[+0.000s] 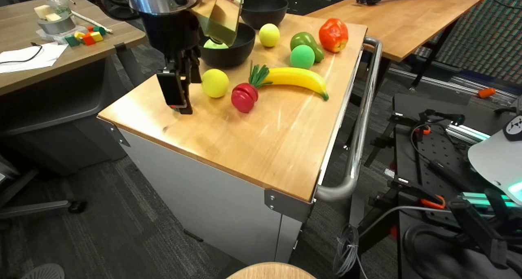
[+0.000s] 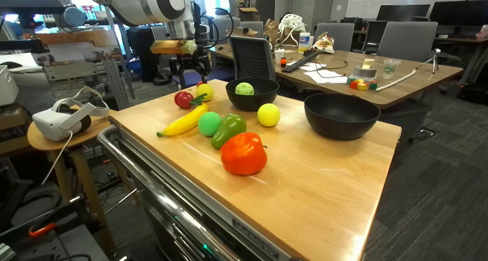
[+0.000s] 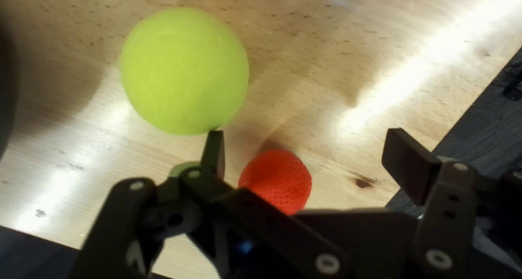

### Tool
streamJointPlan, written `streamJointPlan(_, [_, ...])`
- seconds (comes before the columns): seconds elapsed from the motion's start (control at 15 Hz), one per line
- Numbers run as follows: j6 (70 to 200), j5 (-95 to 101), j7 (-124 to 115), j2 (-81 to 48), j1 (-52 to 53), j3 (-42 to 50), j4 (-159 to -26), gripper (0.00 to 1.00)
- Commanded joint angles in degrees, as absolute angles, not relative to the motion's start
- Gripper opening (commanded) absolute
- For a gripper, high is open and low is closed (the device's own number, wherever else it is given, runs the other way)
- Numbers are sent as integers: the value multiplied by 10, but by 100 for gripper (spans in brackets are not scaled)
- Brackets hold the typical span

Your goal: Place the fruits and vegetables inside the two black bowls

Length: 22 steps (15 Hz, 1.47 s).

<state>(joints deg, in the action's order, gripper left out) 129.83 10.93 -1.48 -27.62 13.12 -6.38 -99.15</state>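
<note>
in the wrist view the gripper (image 3: 308,151) hides the lower part of a red fruit (image 3: 278,176). in an exterior view a light green fruit (image 1: 215,45) inside a bowl (image 1: 230,58) is partly covered, and the bottom edge cuts off a round wooden top (image 1: 271,271). both exterior views crop the arm (image 2: 157,5) at the top.

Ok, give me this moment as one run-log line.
gripper: open, near red fruit | bowl: green fruit inside | banana, pepper: on table | task: unfinished

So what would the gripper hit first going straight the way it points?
Probably the red fruit showing between its open fingers; depth is unclear, and one finger might brush the yellow fruit.
</note>
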Motion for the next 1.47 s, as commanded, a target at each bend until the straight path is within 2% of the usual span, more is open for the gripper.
streamJointPlan(0.0, [1325,146,-61,-290,149,-41,-975,91])
streamJointPlan(0.47, [1355,137,-99,-343,148,-27,-912,94])
streamJointPlan(0.53, [1353,135,-101,-353,147,-26,-901,88])
streamJointPlan(0.6, [1350,133,-102,-360,148,-24,-891,69])
streamJointPlan(0.67, [1347,132,-103,-367,148,-24,-883,64])
streamJointPlan(1.0, [1333,130,-101,-374,148,-22,-871,23])
streamJointPlan(1.2, [1325,137,-94,-357,145,-17,-880,3])
streamJointPlan(1.27, [1321,137,-90,-353,144,-16,-882,16])
streamJointPlan(1.33, [1319,140,-86,-347,143,-14,-885,39])
streamJointPlan(1.4, [1315,134,-78,-342,138,-17,-887,39])
